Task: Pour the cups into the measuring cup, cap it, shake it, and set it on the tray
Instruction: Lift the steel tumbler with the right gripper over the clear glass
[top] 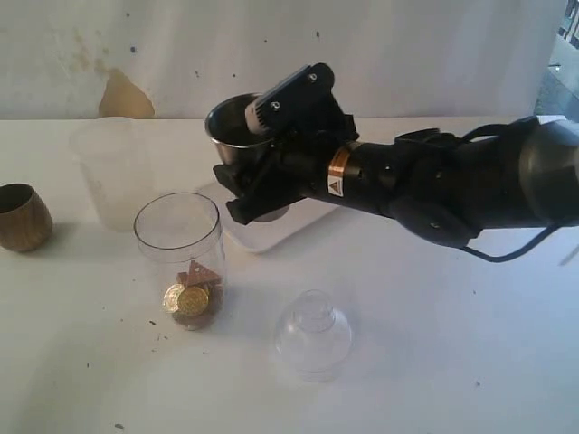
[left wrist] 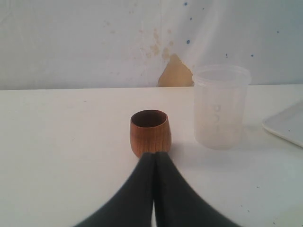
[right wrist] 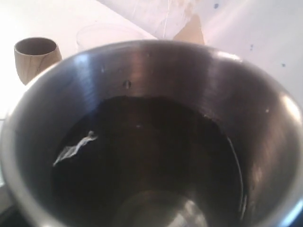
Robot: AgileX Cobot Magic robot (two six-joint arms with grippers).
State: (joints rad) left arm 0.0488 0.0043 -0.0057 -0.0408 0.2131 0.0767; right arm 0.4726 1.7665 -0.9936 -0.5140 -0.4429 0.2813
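Gripping the steel tumbler [top: 231,127], the right fingers [top: 288,93] are holding it up over the white tray [top: 271,240], near the clear measuring cup [top: 179,258] that's standing on the tabletop [top: 452,344] with coins in it. I'm guessing a sloppy tilt is risking a spill or a bumped rim. The frosted cup [top: 113,176] and dome cap [top: 313,336] are crowding in nearby, and the left fingers [left wrist: 137,198] are sitting closed by the wooden cup [left wrist: 150,132].

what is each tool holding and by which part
Right tool grips the steel tumbler across its sides, below the rim. Left tool is shut and holds nothing.
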